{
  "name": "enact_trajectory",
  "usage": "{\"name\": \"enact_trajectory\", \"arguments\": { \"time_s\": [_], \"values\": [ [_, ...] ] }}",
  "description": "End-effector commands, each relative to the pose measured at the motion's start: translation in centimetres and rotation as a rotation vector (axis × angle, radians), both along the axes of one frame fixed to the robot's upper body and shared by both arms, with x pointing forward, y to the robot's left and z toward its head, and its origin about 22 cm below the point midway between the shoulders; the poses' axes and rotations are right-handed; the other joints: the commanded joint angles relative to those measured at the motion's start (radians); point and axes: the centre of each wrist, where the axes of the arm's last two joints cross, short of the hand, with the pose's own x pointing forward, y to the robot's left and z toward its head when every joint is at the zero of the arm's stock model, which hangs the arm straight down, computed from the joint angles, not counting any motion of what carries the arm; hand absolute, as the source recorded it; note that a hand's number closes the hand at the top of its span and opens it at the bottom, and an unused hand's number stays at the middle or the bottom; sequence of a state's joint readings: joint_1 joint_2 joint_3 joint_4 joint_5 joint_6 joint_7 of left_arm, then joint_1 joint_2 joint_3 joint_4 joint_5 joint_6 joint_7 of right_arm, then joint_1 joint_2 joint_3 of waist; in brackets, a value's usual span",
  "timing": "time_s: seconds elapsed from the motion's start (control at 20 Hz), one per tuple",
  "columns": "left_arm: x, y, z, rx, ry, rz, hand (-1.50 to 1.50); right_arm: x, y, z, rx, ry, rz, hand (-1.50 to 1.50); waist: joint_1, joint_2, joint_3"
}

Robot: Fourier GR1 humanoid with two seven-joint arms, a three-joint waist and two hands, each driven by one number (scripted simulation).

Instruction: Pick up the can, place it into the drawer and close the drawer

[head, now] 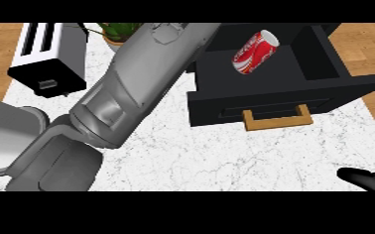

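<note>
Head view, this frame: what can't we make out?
Left robot hand: head view, out past the top edge, beyond the grey forearm; nothing of it shows.
Right robot hand: head view, only a black sliver at the lower right edge; open or shut unclear.
Plant: head view, mostly covered by the forearm, cut by the top edge.
Drawer: head view, rear left corner behind the forearm.

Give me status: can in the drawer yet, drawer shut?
Done: the can is tilted inside the drawer, with no hand on it. In hand: the left forearm stretches up toward the drawer's left side; its hand does not show. The right hand sits at the lower right edge. Left: the drawer is open, its wooden handle facing the robot, so closing remains.
</note>
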State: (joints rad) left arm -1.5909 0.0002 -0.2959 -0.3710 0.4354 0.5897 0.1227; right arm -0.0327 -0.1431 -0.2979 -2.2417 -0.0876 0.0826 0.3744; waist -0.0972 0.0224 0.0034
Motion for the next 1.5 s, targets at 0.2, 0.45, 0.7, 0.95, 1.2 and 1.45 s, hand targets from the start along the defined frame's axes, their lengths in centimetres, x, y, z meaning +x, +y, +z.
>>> {"name": "enact_trajectory", "arguments": {
  "time_s": [0.2, 0.45, 0.7, 0.95, 1.2, 1.45],
  "values": [
    [0.7, 0.9, -1.6, -0.007, -0.018, 0.051, -1.50, 0.3, 0.3, 1.9, -0.112, -0.041, -0.011, -1.50, -0.001, 0.005, -0.001],
    [0.5, 0.3, -0.6, -0.062, -0.019, 0.074, -1.50, 1.8, 1.5, 1.6, -0.232, -0.088, 0.046, -1.50, -0.020, 0.016, 0.000],
    [0.2, -0.2, 0.7, -0.099, -0.005, 0.054, -1.50, 3.7, 1.5, 1.9, -0.417, -0.106, 0.023, -1.50, 0.012, 0.009, 0.000],
    [0.5, 0.4, -0.4, -0.138, -0.009, 0.070, -1.50, 5.9, 2.9, 1.5, -0.623, -0.110, 0.007, -1.50, 0.023, 0.014, -0.001],
    [0.3, -0.3, 1.3, -0.114, -0.051, 0.052, -1.50, 8.3, 4.5, -0.2, -0.755, -0.109, -0.009, -1.50, 0.065, 0.002, -0.002],
    [0.2, -0.4, 1.4, -0.087, -0.043, 0.054, -1.50, 11.7, 6.3, -3.3, -0.884, -0.065, 0.010, -1.50, 0.077, -0.001, -0.001]
  ]
}}
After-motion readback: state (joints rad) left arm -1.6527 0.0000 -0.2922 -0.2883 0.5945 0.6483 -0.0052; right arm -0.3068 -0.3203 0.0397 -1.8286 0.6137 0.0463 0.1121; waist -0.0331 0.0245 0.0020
